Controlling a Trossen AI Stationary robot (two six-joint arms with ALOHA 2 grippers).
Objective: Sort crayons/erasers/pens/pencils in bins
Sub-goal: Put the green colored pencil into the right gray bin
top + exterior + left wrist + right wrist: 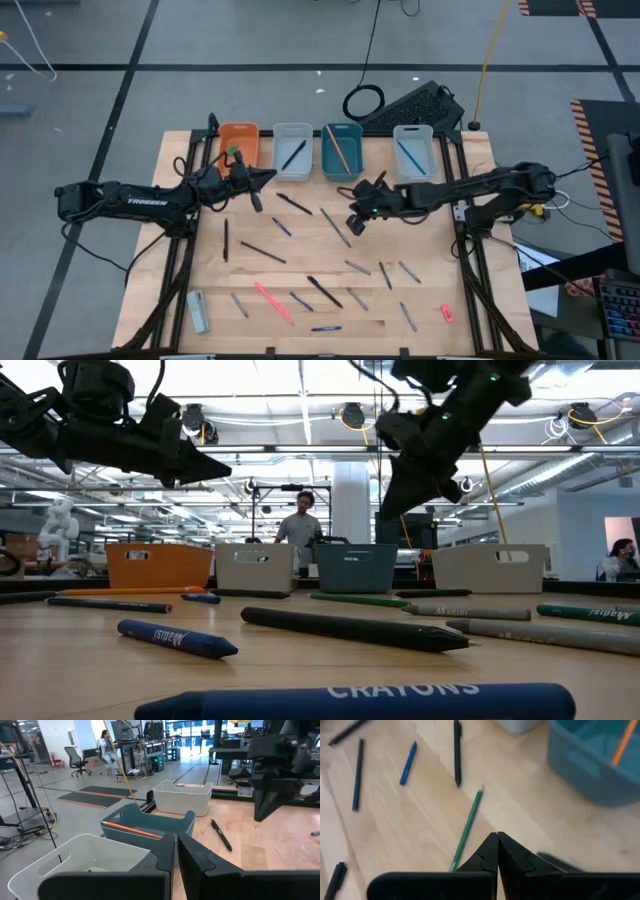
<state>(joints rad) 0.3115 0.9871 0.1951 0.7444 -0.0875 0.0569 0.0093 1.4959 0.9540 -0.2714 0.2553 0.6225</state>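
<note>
Both jaws pinched shut, holding nothing. Left gripper (262, 180) hovers by the orange bin (239, 143) (green eraser (233, 152) inside it). Right gripper (354, 223) above green pencil (466, 830); pink-red eraser (446, 313) lies well apart.

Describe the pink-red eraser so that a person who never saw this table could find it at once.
Start at the wooden table and go to its front right corner, far from the row of four bins at the back. The pink-red eraser lies there alone. It is a short chunky block, while its nearest neighbours are long slim grey sticks.
</note>
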